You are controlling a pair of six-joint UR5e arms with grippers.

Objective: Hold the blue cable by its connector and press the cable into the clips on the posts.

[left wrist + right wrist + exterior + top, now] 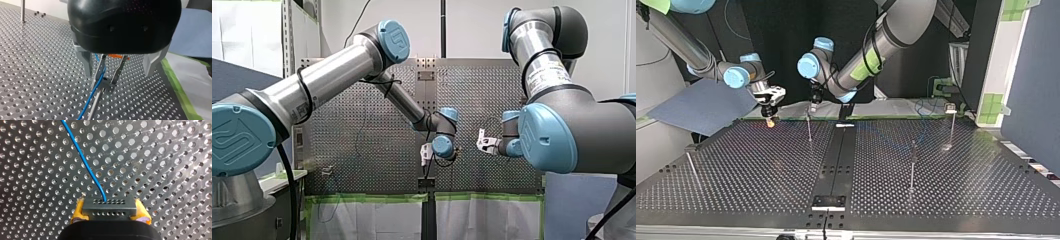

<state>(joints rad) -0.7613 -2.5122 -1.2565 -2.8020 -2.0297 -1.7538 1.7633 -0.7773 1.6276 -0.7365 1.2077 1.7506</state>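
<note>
Clamping the connector (110,206) between yellow pads, my right gripper (110,212) trails the blue cable (82,157) ahead; light and floppy by the look, best held by that rigid block. My left gripper (118,71) stands apart astride a clip (110,76).

Left arm (337,70) comes in from front view's left, elbow high, forearm angled down to the wrist. Left gripper (117,75) points toward the perforated board with its metal fingers (86,62) spread wide. Right arm (562,125) comes in from the right with the wrist folded inward, right gripper (110,211) pointing toward the perforated board, yellow pads (77,211) clamped on both ends of the connector (109,207). Grippers near each other, not touching.
</note>
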